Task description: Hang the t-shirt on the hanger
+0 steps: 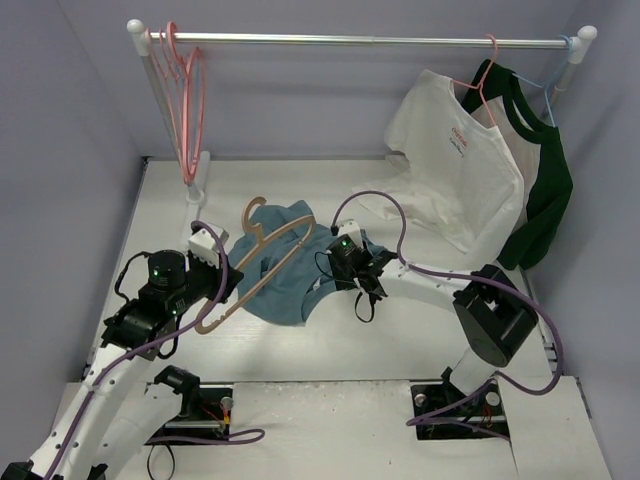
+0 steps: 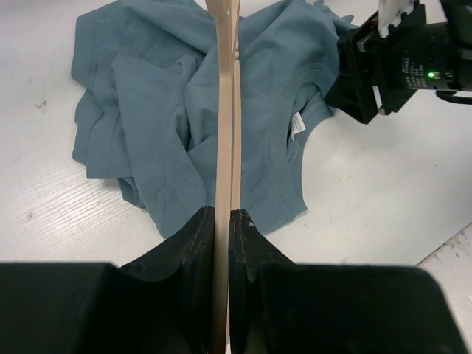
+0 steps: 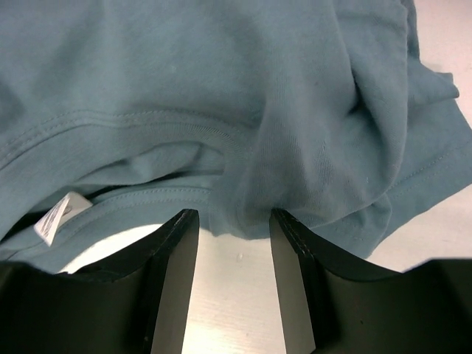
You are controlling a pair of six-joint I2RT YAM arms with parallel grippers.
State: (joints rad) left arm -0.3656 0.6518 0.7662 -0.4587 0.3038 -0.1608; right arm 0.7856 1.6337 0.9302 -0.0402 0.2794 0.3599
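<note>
The teal-blue t-shirt (image 1: 285, 275) lies crumpled on the white table (image 1: 400, 330), collar and white label toward the right arm. The tan hanger (image 1: 262, 250) is held in the air above it, hook (image 1: 254, 212) pointing to the back. My left gripper (image 1: 226, 280) is shut on the hanger's thin bar (image 2: 225, 110), which runs straight out from between the jaws (image 2: 221, 215) over the t-shirt (image 2: 147, 110). My right gripper (image 3: 234, 217) is open at the shirt's collar edge (image 3: 147, 125); a fold of cloth (image 3: 251, 199) sits just between its fingertips. From the top it is at the shirt's right side (image 1: 330, 272).
A clothes rail (image 1: 360, 40) spans the back, with pink hangers (image 1: 185, 90) at its left end. At its right end hang a white t-shirt (image 1: 455, 160), a dark green and white shirt (image 1: 545, 180) and a light blue hanger (image 1: 560, 70). Grey walls close in both sides.
</note>
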